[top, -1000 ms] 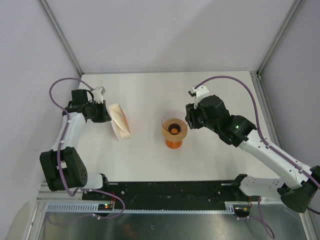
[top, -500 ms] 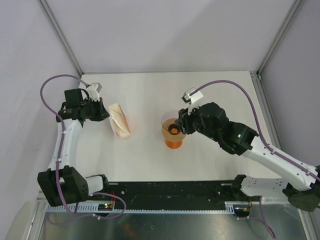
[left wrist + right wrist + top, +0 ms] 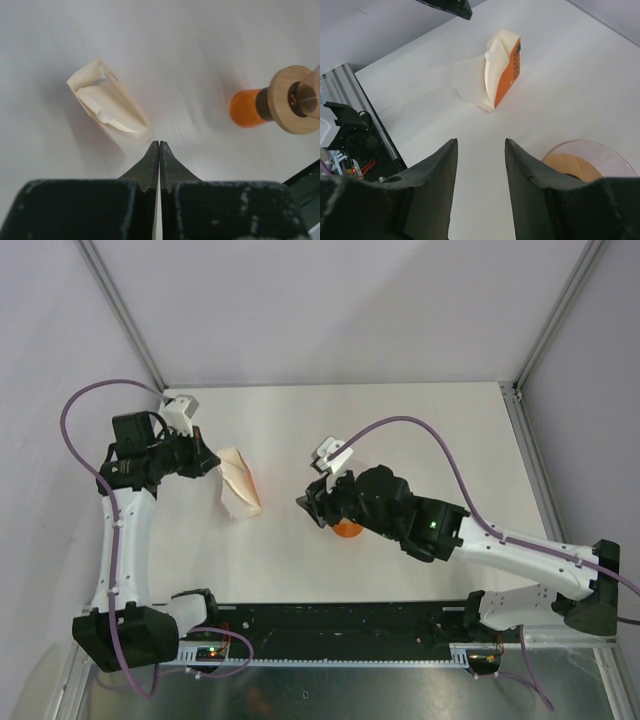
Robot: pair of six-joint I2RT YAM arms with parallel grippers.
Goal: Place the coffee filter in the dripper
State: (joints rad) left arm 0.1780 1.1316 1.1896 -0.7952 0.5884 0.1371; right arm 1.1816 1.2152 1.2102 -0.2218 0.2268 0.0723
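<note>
Over the table (image 3: 420, 420), left fingers (image 3: 148, 167) together, right fingers (image 3: 435, 185) apart, filter pack (image 3: 511, 67) print possibly lettering, unreadable.

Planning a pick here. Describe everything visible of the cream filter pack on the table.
The filter pack is a cream paper wedge with one orange printed side, resting on the white table left of centre. Its open end shows white folded filters. One thin white coffee filter fans out beside it onto the table. Nothing grips it.

White surface (image 3: 400, 430) carries a cream wedge-shaped stack of folded paper filters (image 3: 238, 483); a small orange cup (image 3: 347, 531) stands well apart, rightward.
</note>
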